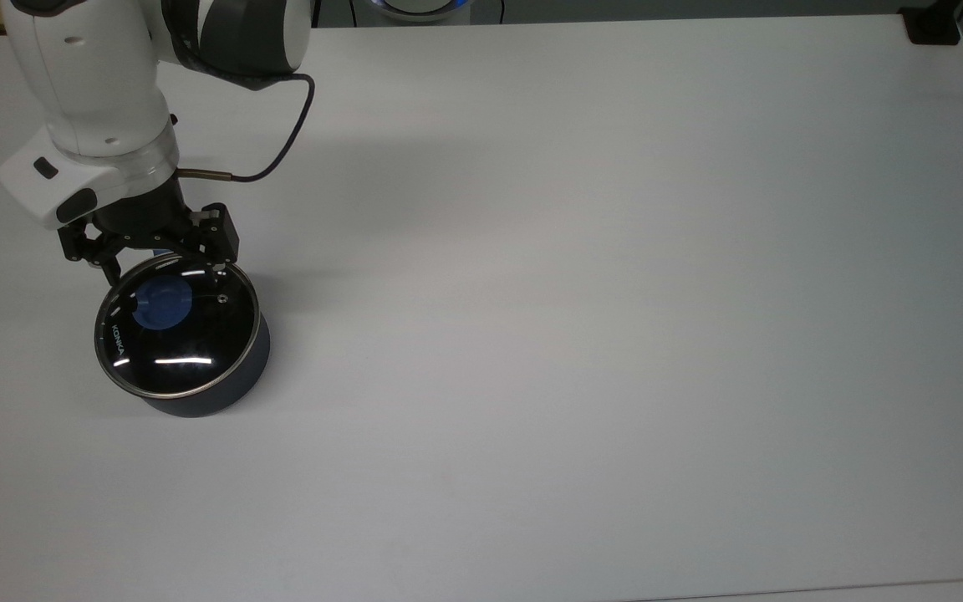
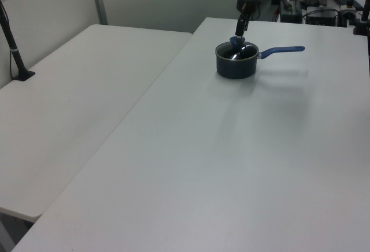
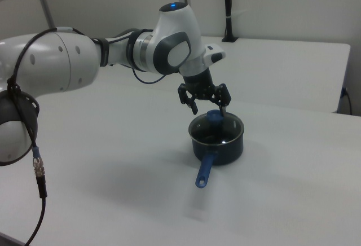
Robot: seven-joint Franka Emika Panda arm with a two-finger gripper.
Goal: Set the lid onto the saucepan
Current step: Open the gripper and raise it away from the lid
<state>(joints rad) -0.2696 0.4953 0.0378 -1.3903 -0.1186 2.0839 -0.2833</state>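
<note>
The glass lid (image 1: 178,334) with its blue knob (image 1: 162,306) lies flat on the rim of the saucepan (image 1: 226,391), at the top view's left. In the right view the lid (image 3: 216,130) covers the pan (image 3: 218,147), and the blue handle (image 3: 204,171) points toward the camera. My gripper (image 1: 162,267) hovers just above the knob, open, one finger on each side of it and nothing held. In the left view the gripper (image 2: 239,32) stands over the pan (image 2: 236,64), whose handle (image 2: 283,49) runs to the left view's right.
A black clamp (image 1: 933,25) sits at the table's far right corner in the top view. A cable (image 1: 281,142) loops off my wrist. In the left view a second table (image 2: 87,90) adjoins on the left, with a black post (image 2: 14,49).
</note>
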